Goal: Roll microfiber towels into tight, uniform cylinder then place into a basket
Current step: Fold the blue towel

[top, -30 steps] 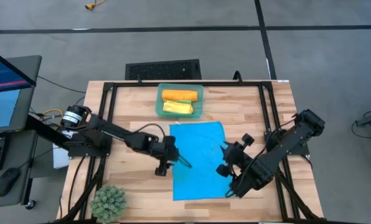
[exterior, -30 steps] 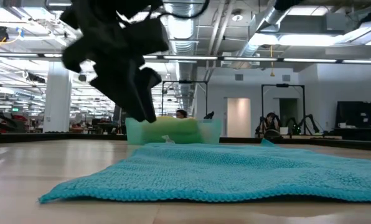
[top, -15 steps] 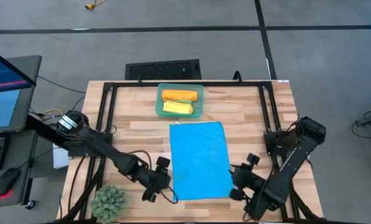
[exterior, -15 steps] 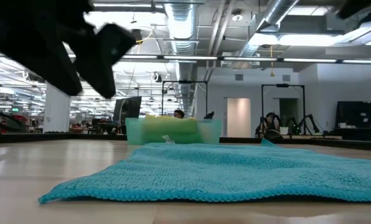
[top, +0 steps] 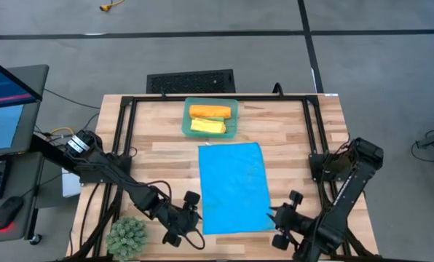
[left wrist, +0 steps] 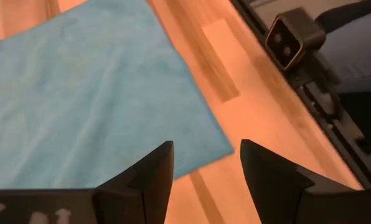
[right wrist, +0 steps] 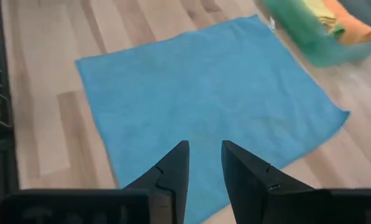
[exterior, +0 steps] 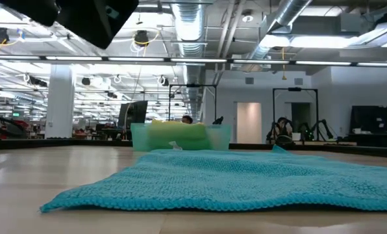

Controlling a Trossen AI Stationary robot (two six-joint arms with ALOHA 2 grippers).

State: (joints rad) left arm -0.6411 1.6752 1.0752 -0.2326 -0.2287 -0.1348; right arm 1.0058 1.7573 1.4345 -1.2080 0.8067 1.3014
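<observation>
Blue microfiber towel [top: 234, 187] lying flat mid-desk [top: 159, 138], unrolled, long axis running from basket [top: 210, 118] toward near edge. Left claw [top: 194, 231] hovering at its near left corner, fingers apart; right claw [top: 277, 225] at near right corner, fingers narrowly apart, empty.

Bright blue towel [top: 234, 186] on a pale wood-grain surface [top: 155, 127]
The translucent teal-green basket [top: 188, 116] holds an orange roll [top: 210, 111] and a yellow roll [top: 207, 126]; both arms are dark, and a spiky green plant ball [top: 127, 236] sits at one corner.
</observation>
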